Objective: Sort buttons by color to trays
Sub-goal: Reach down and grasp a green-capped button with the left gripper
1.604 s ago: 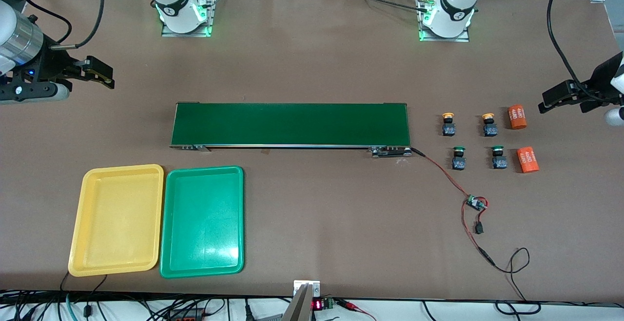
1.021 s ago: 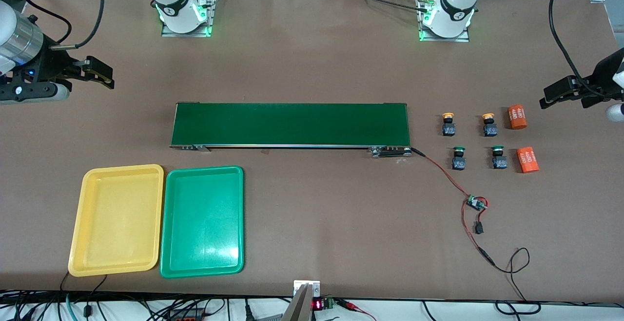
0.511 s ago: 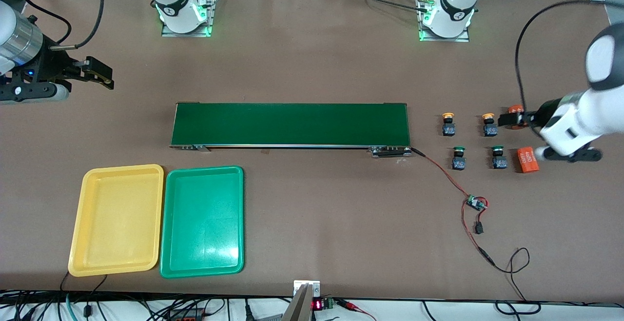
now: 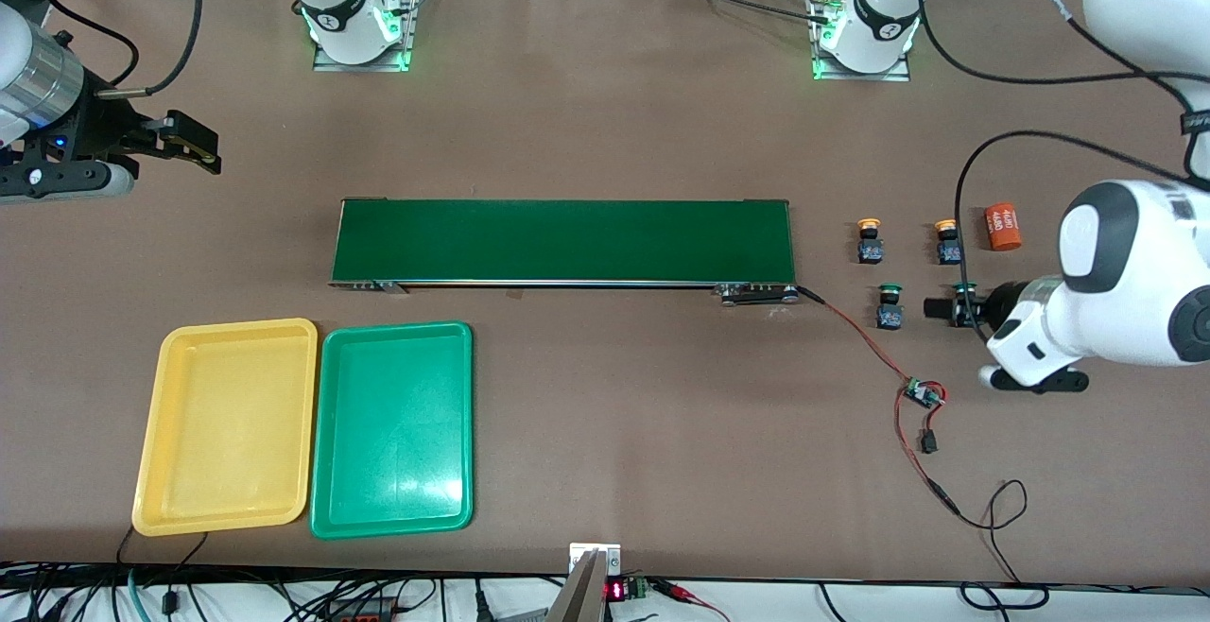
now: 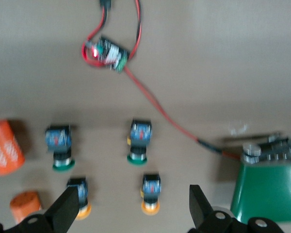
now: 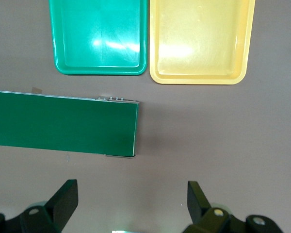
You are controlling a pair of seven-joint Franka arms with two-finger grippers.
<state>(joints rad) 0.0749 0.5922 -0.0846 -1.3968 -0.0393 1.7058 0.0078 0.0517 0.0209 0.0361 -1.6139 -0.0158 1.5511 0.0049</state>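
Since the earlier frames the left arm has swung in from the surface's edge, and its tool (image 4: 938,307) now hangs over the button cluster, just at the green-capped button (image 4: 964,293) closer to that arm's end, fingers (image 5: 65,209) spread wide with nothing between them. The right arm has not moved.

Nearest the front camera, toward the right arm's end, lie the yellow tray (image 4: 227,425) and the green tray (image 4: 392,428), side by side and almost touching, both holding nothing. Toward the left arm's end a red-and-black wire (image 4: 865,338) loops across the surface through a small circuit board (image 4: 921,393).

Farther back comes the long dark green conveyor belt (image 4: 564,241). Beside its end, at the left arm's end, the four buttons stand on the surface: the other green-capped button (image 4: 889,307) in the nearer row, and the two yellow-capped buttons (image 4: 870,239) (image 4: 948,240) in the farther row. An orange cylinder with white print (image 4: 1003,226) lies just beside that farther row; the left wrist view shows a second orange cylinder (image 5: 4,154) beside the green pair.

The right tool (image 4: 194,145) waits over bare surface, well apart from the trays, its fingers (image 6: 63,200) spread and holding nothing.
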